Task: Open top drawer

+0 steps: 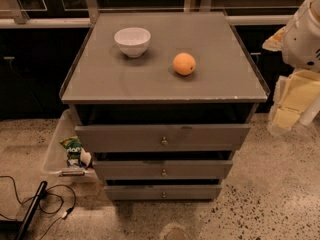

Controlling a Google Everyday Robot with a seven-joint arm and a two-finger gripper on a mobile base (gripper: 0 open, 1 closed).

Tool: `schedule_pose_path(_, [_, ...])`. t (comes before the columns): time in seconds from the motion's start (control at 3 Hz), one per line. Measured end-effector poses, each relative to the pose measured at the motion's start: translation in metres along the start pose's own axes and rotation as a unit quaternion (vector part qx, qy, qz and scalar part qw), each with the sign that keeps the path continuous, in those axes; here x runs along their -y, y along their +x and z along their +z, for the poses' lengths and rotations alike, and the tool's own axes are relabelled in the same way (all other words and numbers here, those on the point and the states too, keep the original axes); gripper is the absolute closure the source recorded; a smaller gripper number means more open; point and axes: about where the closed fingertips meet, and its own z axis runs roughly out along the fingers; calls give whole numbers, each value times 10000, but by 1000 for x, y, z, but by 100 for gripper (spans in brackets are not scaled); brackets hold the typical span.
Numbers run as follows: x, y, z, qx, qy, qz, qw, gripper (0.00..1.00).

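Note:
The grey cabinet (165,84) stands in the middle of the camera view with three grey drawers stacked in its front. The top drawer (125,137) is the widest and tallest, with a small round metal knob (164,141) at its centre. A dark gap shows between its front and the cabinet's top edge. My gripper (292,101) with pale yellow fingers hangs at the far right edge, under the white arm (305,34). It is beside the cabinet's right front corner, apart from the drawer and knob.
A white bowl (132,40) and an orange (184,63) sit on the cabinet top. A clear plastic bin (55,154) holding a green packet (73,146) stands on the floor at the left. Black cables (45,199) lie at the bottom left.

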Motion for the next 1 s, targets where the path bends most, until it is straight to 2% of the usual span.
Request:
schedule_pose_path(0.33, [-4, -1, 3, -38, 18, -20, 10000, 0])
schedule_pose_path(0.67, [-25, 3, 35, 35, -279, -94, 9996, 0])
schedule_pose_path(1.0, [-56, 14, 86, 385, -603, -290, 9970, 0])
